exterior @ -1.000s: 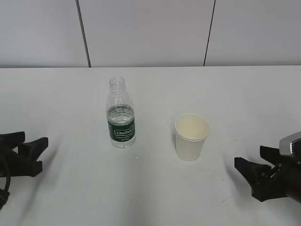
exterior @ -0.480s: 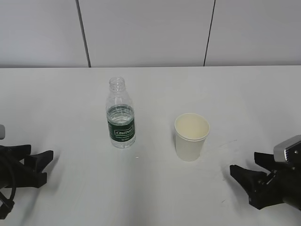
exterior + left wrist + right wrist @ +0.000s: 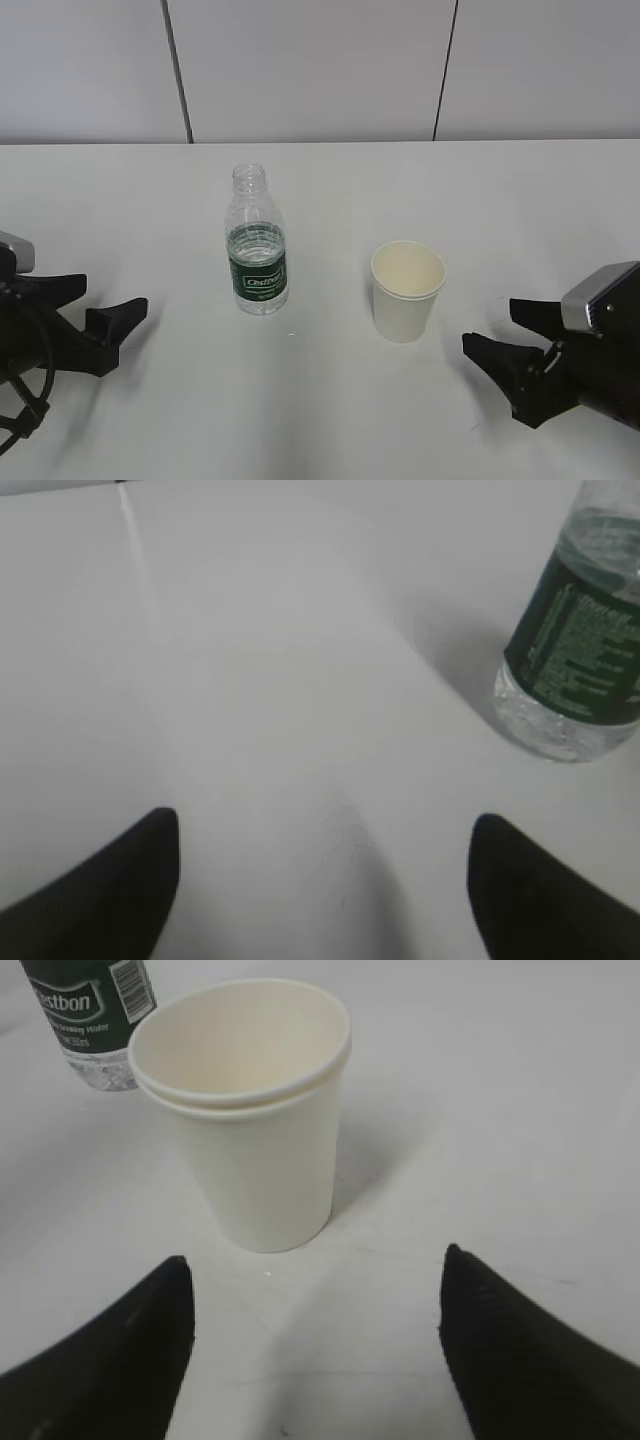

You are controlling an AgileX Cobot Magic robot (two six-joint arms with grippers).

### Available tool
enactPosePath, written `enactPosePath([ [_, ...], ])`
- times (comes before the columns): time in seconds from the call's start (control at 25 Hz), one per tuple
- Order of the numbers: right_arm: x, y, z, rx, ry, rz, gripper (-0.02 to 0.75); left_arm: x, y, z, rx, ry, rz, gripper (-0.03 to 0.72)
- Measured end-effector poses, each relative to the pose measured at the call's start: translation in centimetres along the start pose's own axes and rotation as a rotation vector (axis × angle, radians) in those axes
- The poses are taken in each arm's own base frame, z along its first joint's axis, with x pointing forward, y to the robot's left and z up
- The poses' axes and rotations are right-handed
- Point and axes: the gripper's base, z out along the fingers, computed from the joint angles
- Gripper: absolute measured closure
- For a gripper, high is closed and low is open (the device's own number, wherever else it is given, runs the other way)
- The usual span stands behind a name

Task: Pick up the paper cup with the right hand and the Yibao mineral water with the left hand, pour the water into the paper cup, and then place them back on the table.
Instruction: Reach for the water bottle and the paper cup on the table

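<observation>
Both grippers have advanced inward toward the middle of the table since the earlier exterior frames; neither target has shifted.

The small clear ribbed plastic bottle with the dark green label, the Yibao mineral water (image 3: 257,248), stands upright and capless left of centre on the plain white table (image 3: 330,190). The small white paper cup with the rolled rim (image 3: 407,290) stands upright to its right, mouth up, well apart from the bottle. This placement gives each arm its own target on its own side, so the arms need not cross.

The left hand (image 3: 98,305), a black two-fingered gripper, is spread wide and holds nothing. It sits low over the table, left of the bottle and clear of it. In the left wrist view the bottle (image 3: 580,650) appears toward the upper right, outside the line between the fingers (image 3: 95,895), so the approach probably needs correction to the right.

The right hand (image 3: 503,335), also a black two-fingered gripper, is wide open and empty. It sits low, to the right of the cup and near it, not touching. In the right wrist view the cup (image 3: 250,1125) lies ahead of the fingers (image 3: 110,1360) and between their lines, slightly left of centre. A straight advance should bracket it.
</observation>
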Motion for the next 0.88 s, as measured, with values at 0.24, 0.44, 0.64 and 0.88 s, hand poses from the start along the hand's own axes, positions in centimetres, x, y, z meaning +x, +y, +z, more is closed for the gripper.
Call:
enactPosePath([
  [0.24, -0.2, -0.2, 0.8, -0.028, -0.013, -0.021, 0.092, -0.5, -0.3, 0.9, 0.073, -0.018, 0.047, 0.104],
  [0.44, 0.5, -0.4, 2.2, -0.088, 0.003, -0.034, 0.087, -1.2, -0.5, 1.7, 0.15, -0.045, 0.104, 0.101],
  [0.64, 1.1, -1.0, 3.8, -0.104, 0.01, -0.038, 0.084, -1.0, -0.5, 3.1, 0.193, -0.044, 0.086, 0.1],
  [0.88, 1.0, -1.5, 5.3, -0.139, -0.011, -0.07, 0.084, -1.2, -1.0, 4.3, 0.229, -0.052, 0.096, 0.1],
])
